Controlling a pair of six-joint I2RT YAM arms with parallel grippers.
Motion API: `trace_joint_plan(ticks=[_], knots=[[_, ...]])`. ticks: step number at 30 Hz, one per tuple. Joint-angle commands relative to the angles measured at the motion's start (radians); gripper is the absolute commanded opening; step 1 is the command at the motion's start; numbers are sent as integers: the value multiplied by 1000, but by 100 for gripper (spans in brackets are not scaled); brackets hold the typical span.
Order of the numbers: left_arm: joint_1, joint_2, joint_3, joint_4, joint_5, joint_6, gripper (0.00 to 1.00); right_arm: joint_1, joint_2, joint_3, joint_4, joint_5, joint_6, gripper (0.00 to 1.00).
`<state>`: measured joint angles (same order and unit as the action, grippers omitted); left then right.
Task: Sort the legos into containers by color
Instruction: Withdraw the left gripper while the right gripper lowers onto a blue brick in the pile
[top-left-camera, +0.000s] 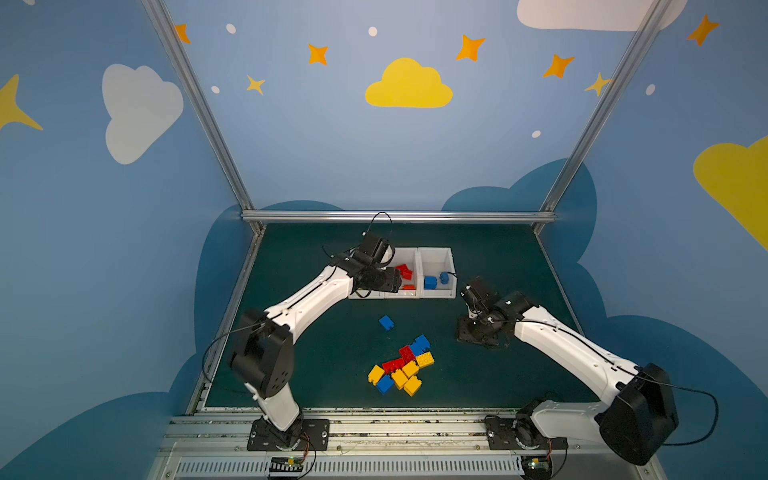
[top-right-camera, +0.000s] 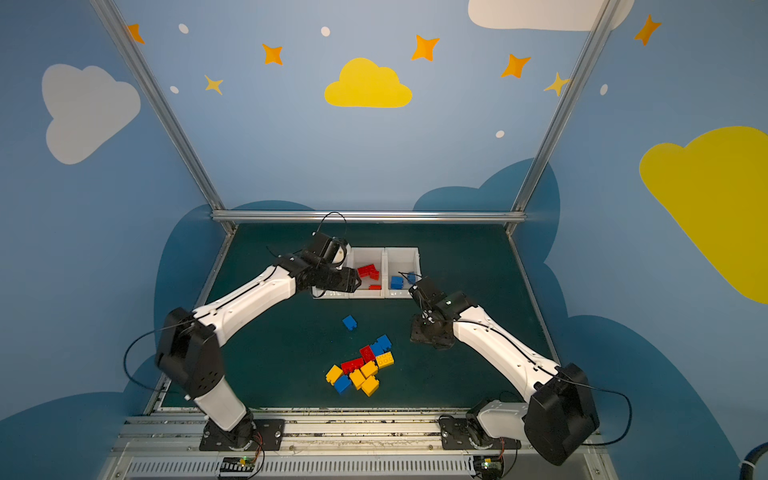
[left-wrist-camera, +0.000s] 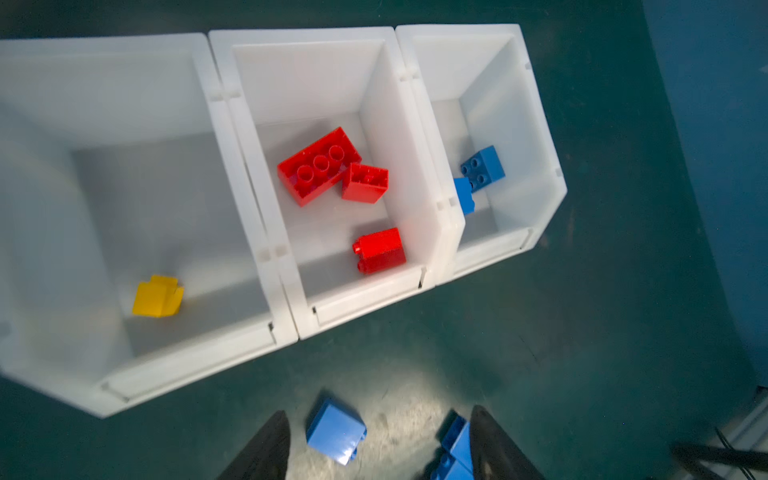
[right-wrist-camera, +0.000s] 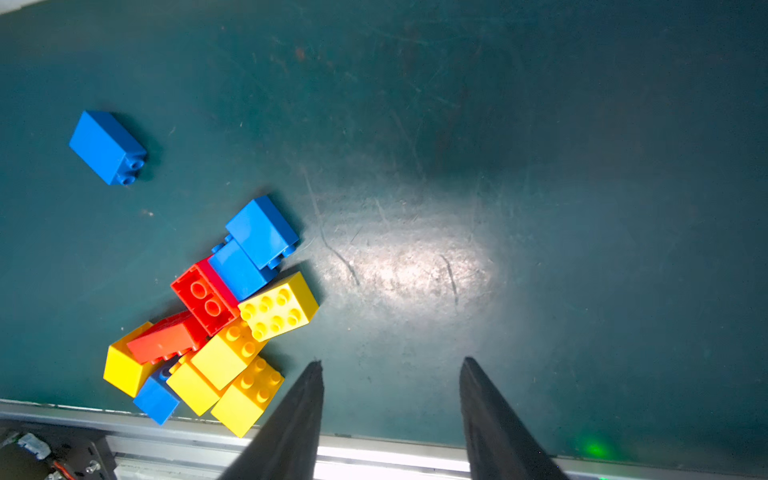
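Three white bins stand side by side at the back. The left bin (left-wrist-camera: 104, 83) holds one yellow lego (left-wrist-camera: 158, 296), the middle bin (left-wrist-camera: 307, 66) three red legos (left-wrist-camera: 318, 164), and the right bin (left-wrist-camera: 457, 54) two blue legos (left-wrist-camera: 482, 166). My left gripper (left-wrist-camera: 380, 411) hangs open and empty high over the bins' near edge. A mixed pile of red, yellow and blue legos (top-left-camera: 405, 368) lies near the front. A lone blue lego (top-left-camera: 386, 322) lies between pile and bins. My right gripper (right-wrist-camera: 390, 361) is open and empty above bare mat, right of the pile.
The green mat (top-left-camera: 316, 353) is bounded by aluminium rails at the back (top-left-camera: 399, 216) and front (top-left-camera: 374, 415). In both top views the left arm (top-left-camera: 316, 295) covers most of the left bin. The right arm (top-left-camera: 561, 345) reaches in from the front right.
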<state>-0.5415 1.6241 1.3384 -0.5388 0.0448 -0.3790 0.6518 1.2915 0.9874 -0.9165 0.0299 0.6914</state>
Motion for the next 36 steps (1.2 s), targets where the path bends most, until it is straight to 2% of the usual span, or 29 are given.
trace_joint_plan(ticks=[1, 8, 16, 24, 36], knots=[[7, -140, -146, 52, -43, -39, 70, 37, 20, 21, -10, 32, 42, 53], [25, -444, -448, 113, -91, -95, 74, 116, 132, 91, 7, 43, 59, 54], [34, -666, -644, 142, -88, -159, 76, 170, 341, 216, 34, 26, 28, 54], [35, -718, -699, 151, -76, -186, 77, 201, 515, 335, 39, 4, -4, 53], [35, -724, -706, 142, -45, -204, 77, 203, 643, 385, 22, -13, -30, 53]])
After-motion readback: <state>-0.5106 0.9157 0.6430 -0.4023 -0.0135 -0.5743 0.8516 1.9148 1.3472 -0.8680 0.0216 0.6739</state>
